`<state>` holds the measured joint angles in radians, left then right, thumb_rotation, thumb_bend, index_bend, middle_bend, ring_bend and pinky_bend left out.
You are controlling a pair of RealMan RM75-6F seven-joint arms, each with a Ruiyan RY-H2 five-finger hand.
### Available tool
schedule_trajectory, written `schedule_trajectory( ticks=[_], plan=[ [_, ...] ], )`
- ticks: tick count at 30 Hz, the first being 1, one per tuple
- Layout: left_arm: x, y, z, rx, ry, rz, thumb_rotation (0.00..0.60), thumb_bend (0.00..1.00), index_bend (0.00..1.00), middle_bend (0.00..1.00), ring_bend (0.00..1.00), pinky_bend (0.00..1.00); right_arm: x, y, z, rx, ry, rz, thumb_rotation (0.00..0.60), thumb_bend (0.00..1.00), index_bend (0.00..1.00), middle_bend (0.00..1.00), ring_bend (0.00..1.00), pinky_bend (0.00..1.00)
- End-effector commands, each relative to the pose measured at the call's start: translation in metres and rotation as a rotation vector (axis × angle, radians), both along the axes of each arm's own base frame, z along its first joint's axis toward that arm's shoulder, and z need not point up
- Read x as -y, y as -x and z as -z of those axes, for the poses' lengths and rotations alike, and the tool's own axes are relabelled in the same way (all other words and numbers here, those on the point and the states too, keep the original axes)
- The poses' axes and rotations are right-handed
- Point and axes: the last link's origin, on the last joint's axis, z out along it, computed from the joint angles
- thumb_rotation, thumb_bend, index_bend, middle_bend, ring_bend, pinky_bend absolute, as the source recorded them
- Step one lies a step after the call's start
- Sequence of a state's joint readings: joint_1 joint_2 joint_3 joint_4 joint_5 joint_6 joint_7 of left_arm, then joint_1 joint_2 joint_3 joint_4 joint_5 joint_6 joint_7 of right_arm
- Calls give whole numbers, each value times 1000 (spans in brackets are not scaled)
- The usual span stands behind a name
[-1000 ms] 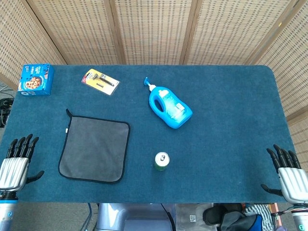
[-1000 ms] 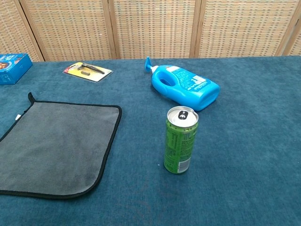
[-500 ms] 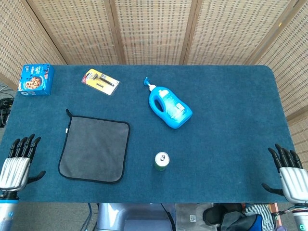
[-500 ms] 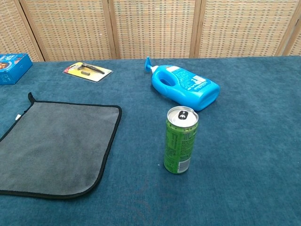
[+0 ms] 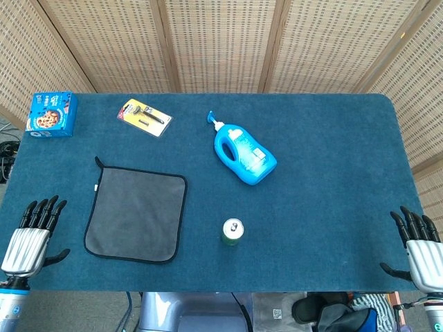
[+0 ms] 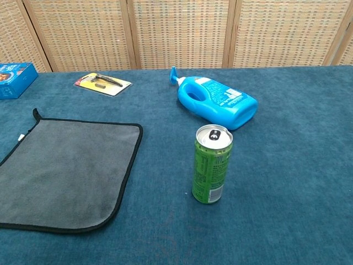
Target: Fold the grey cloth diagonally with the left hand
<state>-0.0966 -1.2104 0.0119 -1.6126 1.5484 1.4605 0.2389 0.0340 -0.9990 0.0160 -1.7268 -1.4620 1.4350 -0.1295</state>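
The grey cloth with black edging lies flat and unfolded on the left half of the blue table; the chest view shows the cloth at its lower left. My left hand hovers at the table's front left corner, left of the cloth and apart from it, fingers spread and empty. At the front right corner my right hand is likewise spread with nothing in it. Neither hand appears in the chest view.
A green can stands upright just right of the cloth. A blue detergent bottle lies on its side mid-table. A packaged razor and a blue cookie box sit at the back left.
Both hands have slid slightly to the right in the head view. The cloth and other objects have not moved.
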Motion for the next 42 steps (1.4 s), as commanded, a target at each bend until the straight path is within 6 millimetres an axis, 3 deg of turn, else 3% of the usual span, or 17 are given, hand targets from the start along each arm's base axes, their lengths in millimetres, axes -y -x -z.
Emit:
schedule_trajectory(
  ticks=[1,18,23,31,42],
  plan=[
    [-2,6,-2,-29,28,22,600,109,0,0,0,0,0,0,0,0,1,1,600,0,0,0,0,0],
    [-15,43,-4,-177,178,92,600,117,3,0,0,0,0,0,0,-4,2,1,600,0,0,0,0,0],
    [-20,50,3,-223,223,117,600,120,111,0,0,0,0,1,0,-5,4,2,600,0,0,0,0,0],
    [-29,57,27,-305,325,178,600,120,184,0,0,0,1,2,-2,-2,12,4,600,0,0,0,0,0],
    [-33,60,47,-278,362,189,600,120,303,0,0,0,1,2,-3,-1,20,0,600,0,0,0,0,0]
  ],
)
